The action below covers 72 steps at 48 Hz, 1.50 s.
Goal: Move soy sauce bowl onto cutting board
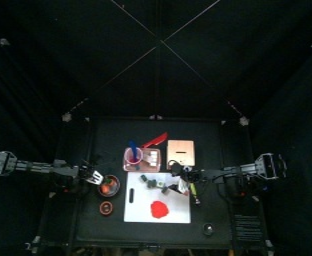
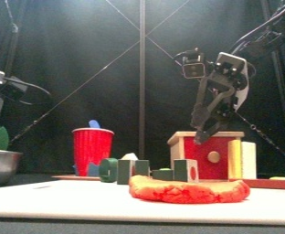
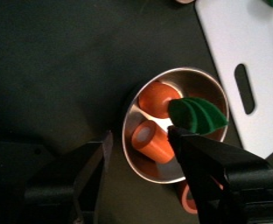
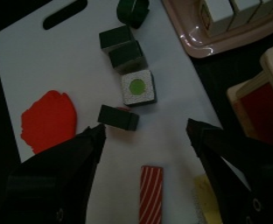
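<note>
Metal bowl [image 3: 174, 122] holds orange pieces and green piece. Red cup [image 2: 92, 151] upright on desk [image 1: 112, 135]. Red blob [image 4: 48, 122] near dark-green blocks [image 4: 119, 48].

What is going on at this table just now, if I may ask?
The left pincer hangs open over a metal bowl with orange and green pieces inside. The bowl sits on the table just beside the white board, and nothing is gripped yet. The right pincer hovers open and empty above the board, where a red blob and small blocks lie.
</note>
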Each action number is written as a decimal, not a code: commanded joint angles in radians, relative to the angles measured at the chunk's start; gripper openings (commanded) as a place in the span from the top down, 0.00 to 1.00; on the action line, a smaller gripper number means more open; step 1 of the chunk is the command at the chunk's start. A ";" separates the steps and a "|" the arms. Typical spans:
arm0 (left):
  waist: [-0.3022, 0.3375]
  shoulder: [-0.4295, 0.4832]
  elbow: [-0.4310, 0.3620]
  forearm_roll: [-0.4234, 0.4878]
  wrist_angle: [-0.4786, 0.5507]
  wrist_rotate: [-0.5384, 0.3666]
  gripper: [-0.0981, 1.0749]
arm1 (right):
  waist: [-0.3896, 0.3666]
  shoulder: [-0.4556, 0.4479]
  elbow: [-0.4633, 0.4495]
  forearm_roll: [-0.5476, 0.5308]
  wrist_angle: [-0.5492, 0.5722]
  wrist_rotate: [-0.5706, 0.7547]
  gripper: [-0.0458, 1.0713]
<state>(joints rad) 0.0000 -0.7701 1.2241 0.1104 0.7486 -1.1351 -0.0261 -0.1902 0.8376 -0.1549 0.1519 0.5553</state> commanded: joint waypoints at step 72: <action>0.017 0.089 -0.179 0.032 -0.015 0.025 0.58 | -0.002 -0.005 -0.043 -0.009 -0.009 -0.002 0.04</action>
<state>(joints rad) 0.0276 -0.6826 1.0968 0.1381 0.7348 -1.1198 -0.0261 -0.1795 0.8345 -0.1641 0.1503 0.5538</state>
